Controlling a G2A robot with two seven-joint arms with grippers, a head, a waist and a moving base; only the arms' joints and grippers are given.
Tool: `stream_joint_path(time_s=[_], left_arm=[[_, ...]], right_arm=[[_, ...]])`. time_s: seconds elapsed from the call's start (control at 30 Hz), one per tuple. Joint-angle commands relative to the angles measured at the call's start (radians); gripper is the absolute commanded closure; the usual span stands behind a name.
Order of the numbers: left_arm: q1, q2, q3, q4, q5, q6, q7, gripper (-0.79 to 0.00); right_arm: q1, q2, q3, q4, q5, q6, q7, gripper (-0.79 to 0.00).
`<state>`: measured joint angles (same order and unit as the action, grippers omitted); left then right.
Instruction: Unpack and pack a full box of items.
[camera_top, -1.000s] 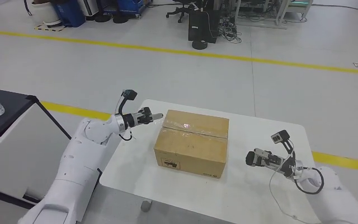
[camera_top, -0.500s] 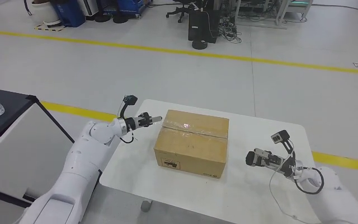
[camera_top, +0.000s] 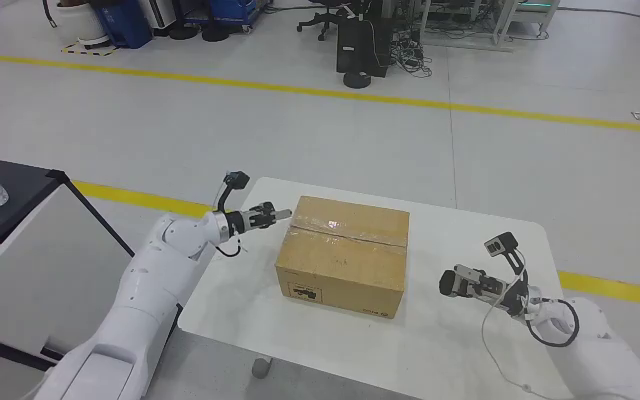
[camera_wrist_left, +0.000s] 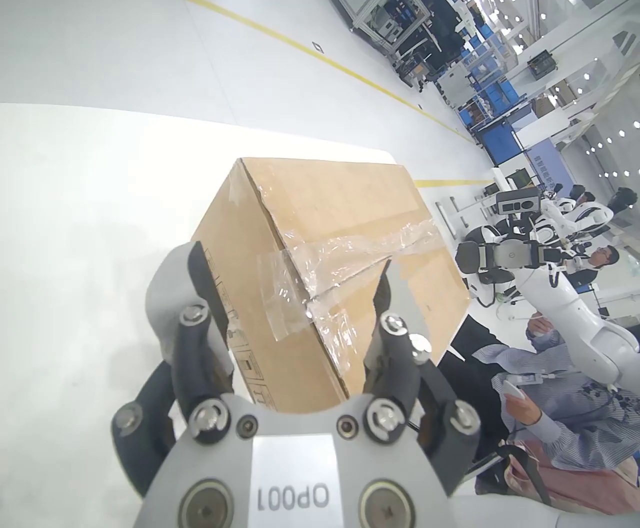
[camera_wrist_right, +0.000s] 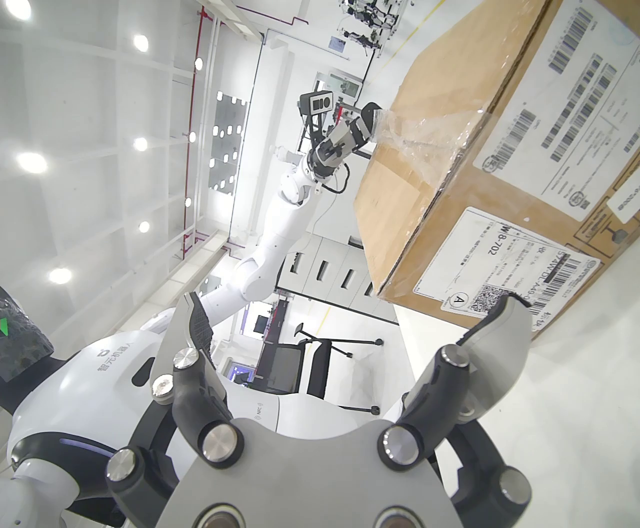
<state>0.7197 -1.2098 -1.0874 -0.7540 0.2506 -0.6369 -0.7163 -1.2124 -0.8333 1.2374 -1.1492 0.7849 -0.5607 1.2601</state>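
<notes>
Since the box (camera_top: 345, 255) sits shut in the middle of the table (camera_top: 440, 345), w/ clear tape (camera_wrist_left: 350, 247) along its top seam and down the end face, we judge the step in hand is getting that tape off.

The left gripper (camera_wrist_left: 290, 260) is at the box's upper end edge, fingers spread wide & holding nothing, one each side of the tape tail. Whether a pad touches, we can't tell.

To do it well:
- Close on the wrinkled tape tail, not the cardboard.
- Pull low & steady along the seam so the strip peels in one piece.

The right gripper (camera_wrist_right: 350, 300), also spread wide & empty, hangs near the opposite end, apart from the box. We'd brace it against that end so the box doesn't slide.

Re writing:
- A white shipping label (camera_wrist_right: 505, 270) w/ barcode & square code is on the end facing the right gripper.
- More barcode stickers (camera_wrist_right: 565, 130) sit on that same face.
- Small printed handling symbols (camera_wrist_left: 245, 350) are on the left end.

We transcribe no print.
</notes>
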Motion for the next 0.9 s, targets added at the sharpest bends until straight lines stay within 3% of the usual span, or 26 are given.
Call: stream_joint_path(time_s=[0.0,0.43,0.87], left_arm=[[0.002,0.001,0.000,0.000,-0.001,0.002,0.002,-0.249],[0.019,0.010,-0.012,-0.024,-0.028,0.006,-0.021,0.000],[0.042,0.028,-0.039,-0.193,-0.050,0.026,-0.059,0.000]], right_arm=[[0.000,0.000,0.000,0.000,0.000,0.000,0.000,-0.785],[0.000,0.000,0.000,0.000,0.000,0.000,0.000,-0.785],[0.000,0.000,0.000,0.000,0.000,0.000,0.000,-0.785]])
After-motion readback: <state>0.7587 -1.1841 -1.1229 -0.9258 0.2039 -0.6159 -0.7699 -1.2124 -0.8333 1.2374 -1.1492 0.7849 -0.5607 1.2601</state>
